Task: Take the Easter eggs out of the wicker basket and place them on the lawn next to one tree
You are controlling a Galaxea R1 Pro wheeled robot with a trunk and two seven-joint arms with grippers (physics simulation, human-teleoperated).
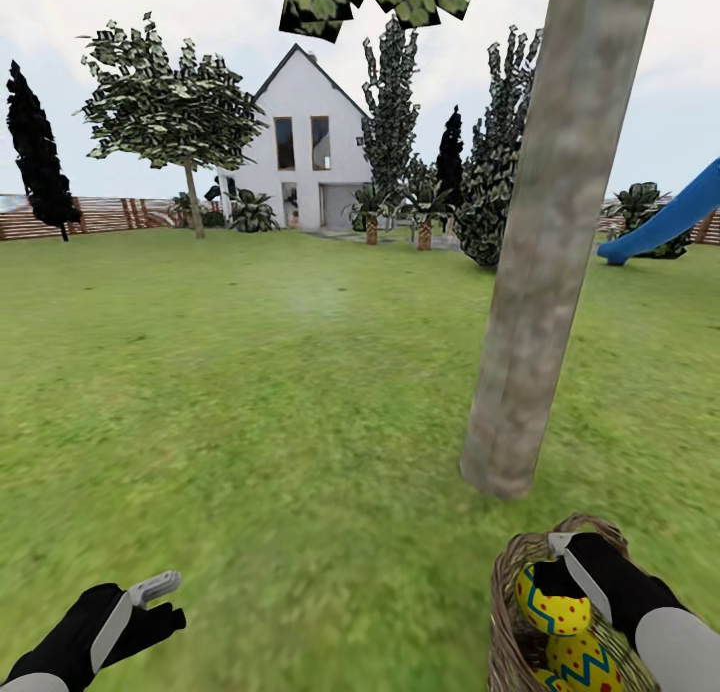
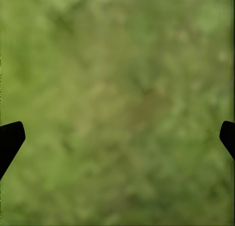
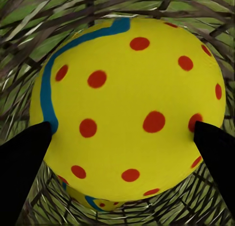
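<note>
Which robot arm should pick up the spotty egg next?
The right one. Its gripper is already inside the wicker basket, fingers on either side of the top egg. The left gripper hangs open over bare lawn.

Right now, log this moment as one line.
right gripper: closed on Easter egg inside wicker basket | left gripper: open over lawn | tree: beside basket

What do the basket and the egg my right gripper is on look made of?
Wicker basket: open-weave brown wicker, with grass showing through the strands in the right wrist view. Easter egg: smooth, matte, painted-looking yellow shell with red dots and a blue band; plastic or real, the render leaves open.
</note>
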